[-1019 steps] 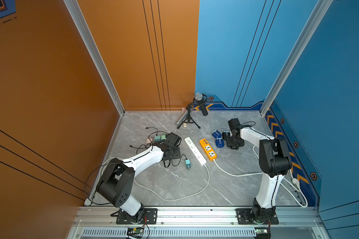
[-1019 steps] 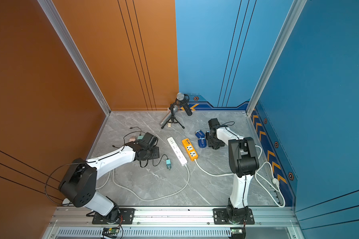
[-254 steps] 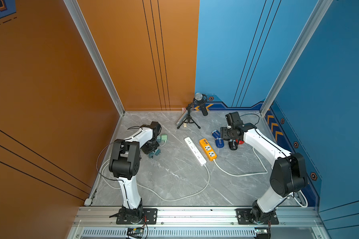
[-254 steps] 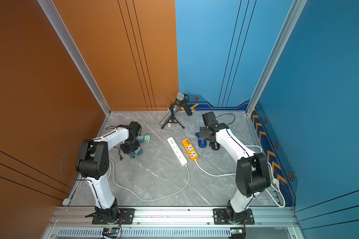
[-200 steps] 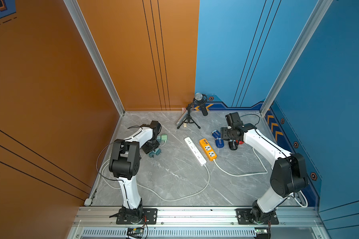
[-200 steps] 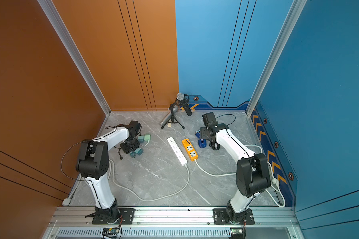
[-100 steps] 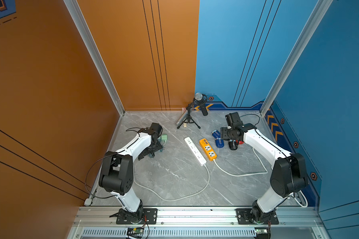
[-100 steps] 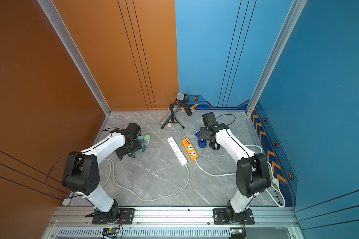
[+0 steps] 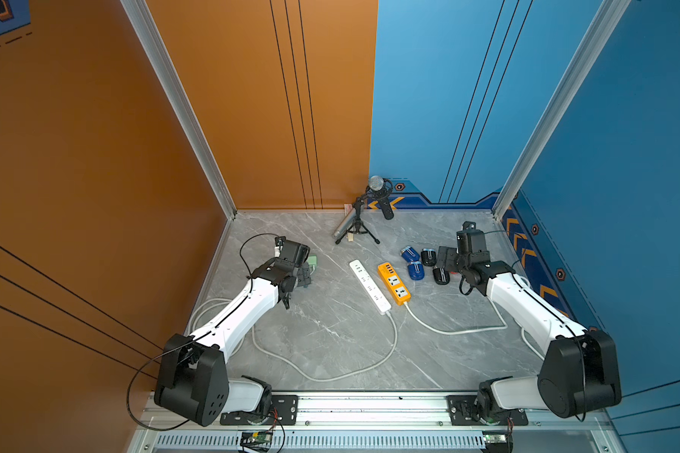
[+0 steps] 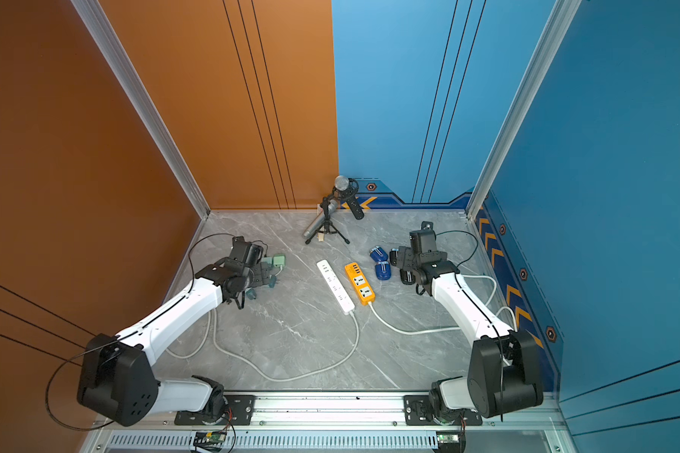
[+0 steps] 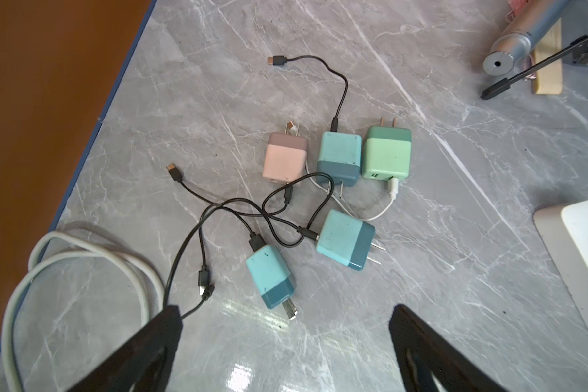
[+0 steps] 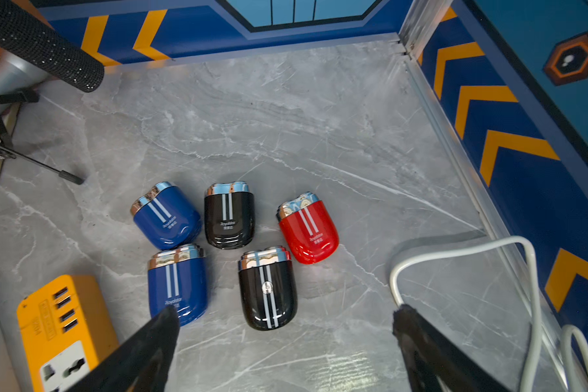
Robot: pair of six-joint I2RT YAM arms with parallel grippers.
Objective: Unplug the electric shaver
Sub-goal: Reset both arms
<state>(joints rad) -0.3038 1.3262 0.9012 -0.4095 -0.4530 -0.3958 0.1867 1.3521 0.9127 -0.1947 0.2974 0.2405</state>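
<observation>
"Royalstar" on blue shaver (image 12: 165,217), second blue shaver (image 12: 177,288), black shaver (image 12: 229,220), red shaver (image 12: 308,234)

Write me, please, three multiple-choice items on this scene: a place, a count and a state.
1. Where does the orange power strip lie? A. between the white power strip and the shavers B. in a drawer C. on a shelf
2. How many shavers are there? A. three B. five C. eight
3. The right pincer is: A. shut on a shaver B. shut, empty C. open, empty
1 A: both top views show it flanked by them. 2 B: the right wrist view shows two blue, two black, one red. 3 C: its fingers stand wide apart, gripping nothing.
</observation>
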